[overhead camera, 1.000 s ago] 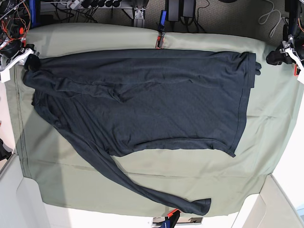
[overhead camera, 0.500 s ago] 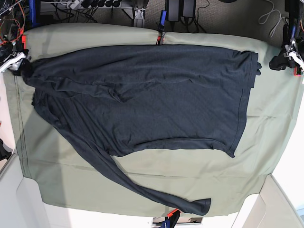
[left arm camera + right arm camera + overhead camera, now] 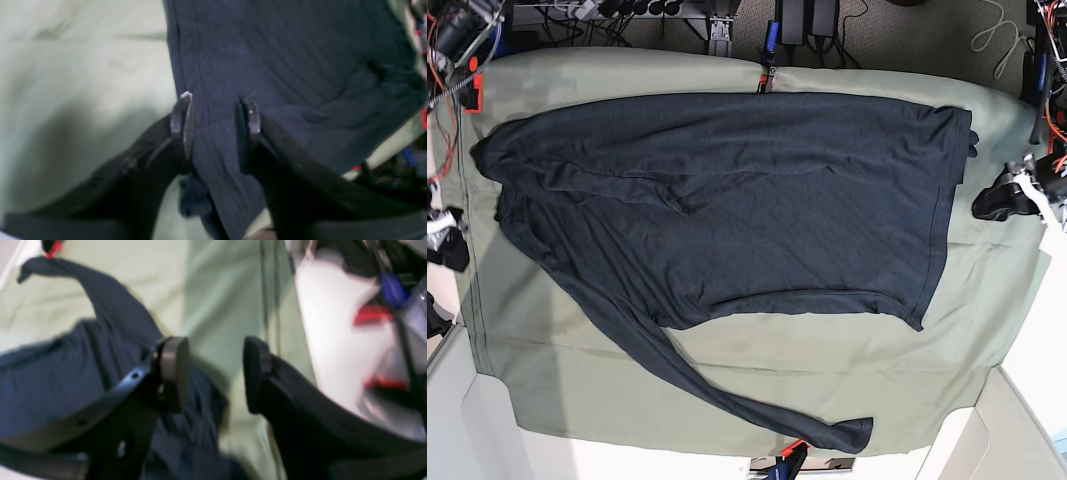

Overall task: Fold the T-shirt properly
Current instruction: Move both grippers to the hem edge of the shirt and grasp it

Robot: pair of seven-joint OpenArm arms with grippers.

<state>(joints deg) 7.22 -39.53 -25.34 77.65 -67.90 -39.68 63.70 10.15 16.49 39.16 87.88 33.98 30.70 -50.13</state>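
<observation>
Here the T-shirt (image 3: 727,200) lies spread flat on the sage-green cloth (image 3: 727,370) that covers the surface, folded once lengthwise so its body forms a broad band, with one long sleeve (image 3: 727,395) trailing loose toward the near edge. That reads as a half-done fold: body doubled, sleeve not yet tucked in.

The left fingers (image 3: 215,113) stand parted at a moderate width, one on either side of the shirt's hemmed edge; dark fabric shows between and beyond them, but whether they touch it cannot be told, and nothing looks pinched. In the base view that arm sits just off the hem end.

The right fingers (image 3: 215,373) are likewise apart and empty, green cloth showing between them, with the shoulder end of the shirt beside one finger.

No brand, label or print is legible on the shirt or the cloth.
</observation>
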